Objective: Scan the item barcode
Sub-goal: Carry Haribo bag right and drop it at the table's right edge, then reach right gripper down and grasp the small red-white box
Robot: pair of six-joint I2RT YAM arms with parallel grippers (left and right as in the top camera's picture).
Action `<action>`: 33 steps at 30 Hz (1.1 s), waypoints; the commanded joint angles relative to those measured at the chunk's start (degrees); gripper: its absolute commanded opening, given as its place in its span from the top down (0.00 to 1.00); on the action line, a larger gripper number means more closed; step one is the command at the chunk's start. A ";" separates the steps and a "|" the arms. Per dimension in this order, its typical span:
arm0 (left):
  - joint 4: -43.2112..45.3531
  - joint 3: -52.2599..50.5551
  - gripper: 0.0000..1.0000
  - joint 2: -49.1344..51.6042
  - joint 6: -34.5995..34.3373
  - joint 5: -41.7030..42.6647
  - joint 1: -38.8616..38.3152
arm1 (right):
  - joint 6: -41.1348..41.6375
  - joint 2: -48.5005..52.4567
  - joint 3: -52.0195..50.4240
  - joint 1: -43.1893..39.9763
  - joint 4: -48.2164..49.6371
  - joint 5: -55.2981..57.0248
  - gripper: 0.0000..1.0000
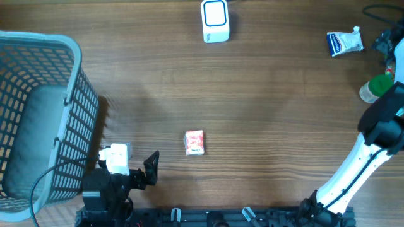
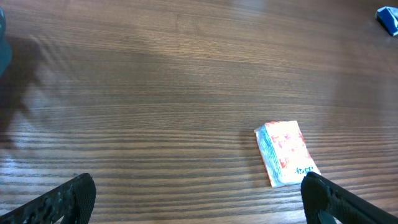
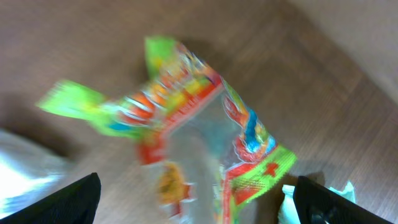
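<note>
Left gripper [image 2: 199, 202] gapes, bare table [image 2: 155, 93] ahead, red pouch [image 2: 286, 152] beside its right finger — right gripper [image 3: 196, 199] gapes over a blurred packet [image 3: 205, 118], perhaps loose.

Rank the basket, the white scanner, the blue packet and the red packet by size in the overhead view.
1. The basket, by far the largest.
2. The white scanner and the blue packet look about alike, so they are not ranked.
3. The red packet, the smallest.

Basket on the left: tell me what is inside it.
Inside the basket only its own grey floor shows, with no item visible. Its slanted mesh wall and the picture's left edge hide part of the interior.
</note>
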 commanded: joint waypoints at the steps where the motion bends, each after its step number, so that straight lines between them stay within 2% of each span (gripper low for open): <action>1: 0.15 0.00 0.00 -0.42 1.09 0.87 0.11 | 7.54 -14.49 3.32 4.17 -1.68 -26.23 0.00; 3: 0.15 0.00 0.00 -0.42 1.09 0.87 0.11 | 8.28 -16.61 3.32 7.72 -8.81 -49.90 0.00; 4: 0.13 0.00 0.00 -0.42 1.09 0.87 0.11 | 8.13 -16.48 3.26 10.84 -15.39 -58.75 0.00; 7: 0.13 0.00 0.00 -0.42 1.09 0.85 0.11 | 8.07 -15.39 -0.61 22.75 -31.89 -59.58 0.00; 10: 0.15 0.00 0.00 -0.42 1.09 0.87 0.11 | 3.15 -15.37 -9.62 37.99 -36.72 -55.69 0.01; 13: 0.15 0.00 0.00 -0.42 1.09 0.87 0.11 | 0.90 -15.37 -17.77 49.68 -34.91 -55.52 0.01; 15: 0.15 0.00 0.00 -0.42 1.09 0.87 0.11 | 1.38 -15.37 -23.17 56.76 -29.73 -55.19 0.00; 16: 0.15 0.00 0.00 -0.42 1.09 0.87 0.11 | 3.06 -15.37 -24.87 58.69 -27.41 -53.66 0.01; 17: 0.15 0.00 0.00 -0.42 1.09 0.87 0.11 | 8.52 -15.37 -28.00 61.51 -23.21 -49.16 0.03; 18: 0.13 0.00 0.00 -0.42 1.09 0.87 0.11 | 12.22 -15.37 -31.67 63.76 -18.95 -46.71 0.11; 20: 0.15 0.00 0.00 -0.42 1.09 0.87 0.11 | 14.36 -15.37 -36.20 65.83 -14.40 -46.34 0.20; 26: 0.15 0.00 0.00 -0.44 1.09 0.87 0.11 | 14.80 -15.37 -39.63 69.22 -10.25 -44.92 0.26; 28: 0.15 0.00 0.00 -0.42 1.09 0.87 0.11 | 15.56 -15.37 -39.63 69.33 -8.98 -44.68 0.46; 30: 0.15 0.00 0.00 -0.42 1.09 0.87 0.11 | 18.36 -15.37 -39.63 69.33 -9.27 -41.75 0.80; 31: 0.15 0.00 0.00 -0.42 1.09 0.87 0.11 | 19.67 -15.37 -39.63 69.31 -9.49 -41.44 0.93; 33: 0.15 0.00 0.00 -0.42 1.09 0.87 0.11 | 25.64 -15.39 -39.60 69.05 -9.70 -41.27 0.96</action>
